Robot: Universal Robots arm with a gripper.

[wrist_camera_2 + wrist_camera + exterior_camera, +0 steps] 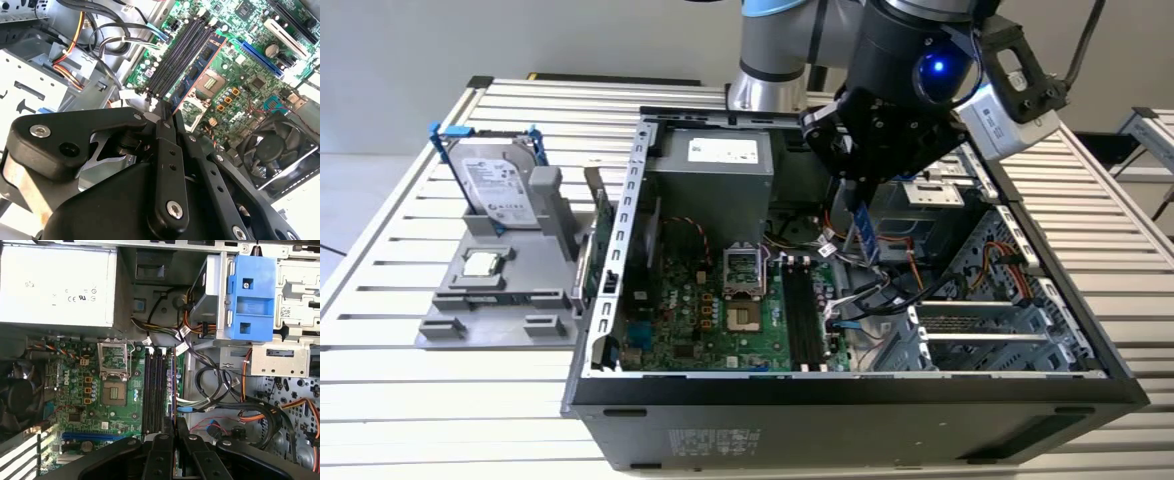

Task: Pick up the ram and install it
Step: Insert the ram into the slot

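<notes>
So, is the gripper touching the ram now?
Touching. In the second wrist view the gripper pinches the ram near its middle; in the exterior view the ram hangs from it.

We see the ram [865, 232] as a long, thin blue board clamped upright in the jaws, inside the open computer case [627, 200]. In the second wrist view its chips and gold contact edge [197, 70] show. It hangs above the far end of the black memory slots [803, 315], slightly to the exterior view's right and not seated.
</notes>
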